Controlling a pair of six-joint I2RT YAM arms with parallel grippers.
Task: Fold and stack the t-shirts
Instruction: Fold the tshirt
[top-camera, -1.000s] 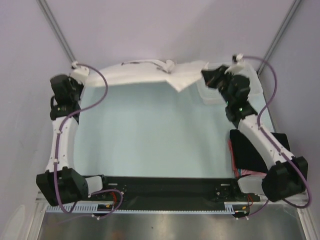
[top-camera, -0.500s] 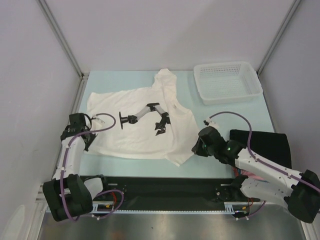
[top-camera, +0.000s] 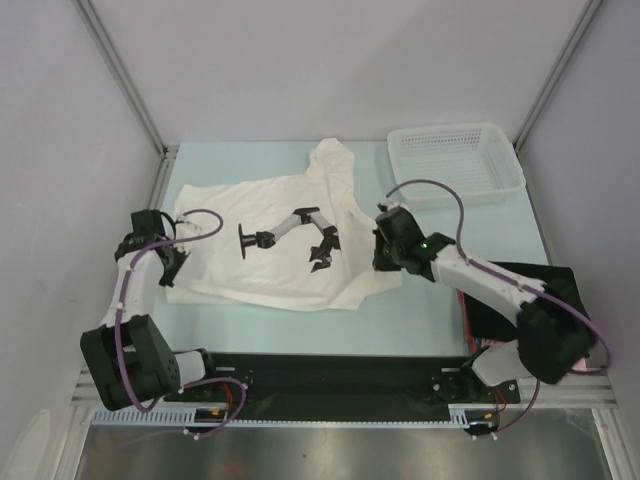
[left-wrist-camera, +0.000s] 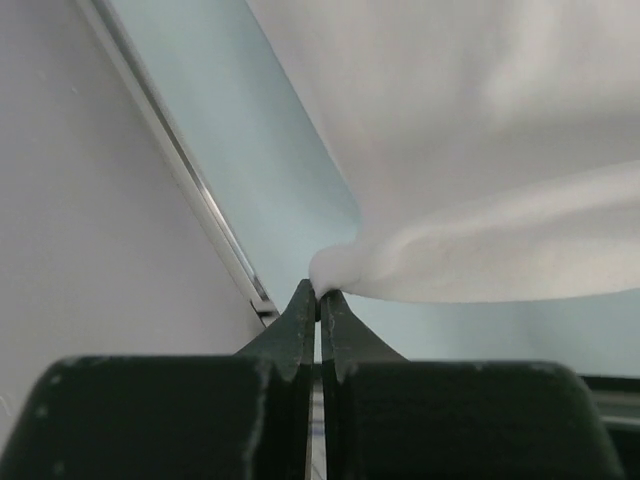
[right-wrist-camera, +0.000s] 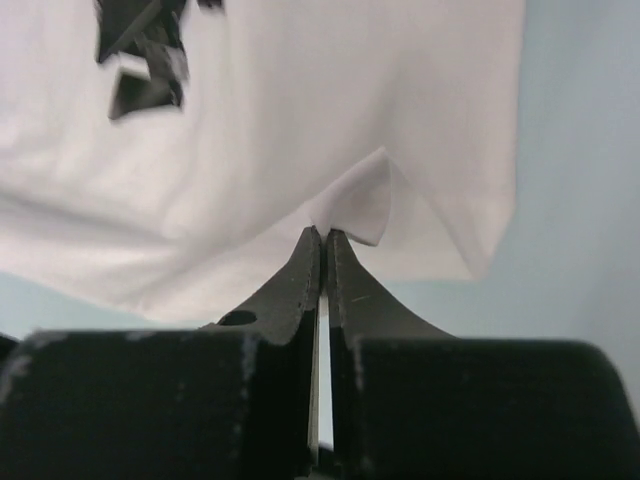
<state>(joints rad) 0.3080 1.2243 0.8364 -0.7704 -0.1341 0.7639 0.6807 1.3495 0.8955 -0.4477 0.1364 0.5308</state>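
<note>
The white t-shirt (top-camera: 270, 275) lies spread flat on the table, its black print (top-camera: 290, 232) facing up. My left gripper (top-camera: 168, 268) is shut on the shirt's left edge; in the left wrist view the tips (left-wrist-camera: 320, 292) pinch a bunched corner of white cloth (left-wrist-camera: 480, 120) just above the table. My right gripper (top-camera: 381, 258) is shut on the shirt's right side; in the right wrist view the tips (right-wrist-camera: 323, 232) pinch a small raised fold of the shirt (right-wrist-camera: 300, 130). A folded black t-shirt (top-camera: 525, 295) lies at the near right, with a pink edge (top-camera: 463, 308) showing under it.
A white plastic mesh basket (top-camera: 455, 165) stands at the far right. The metal frame rail (left-wrist-camera: 190, 170) runs close along the table's left edge beside my left gripper. Pale blue table (top-camera: 430, 310) shows between the white shirt and the black one.
A second ago both arms reached to the far edge holding the shirt. Since half a second ago the right gripper moved farther and left onto the shirt's right side; the left shifted slightly.
</note>
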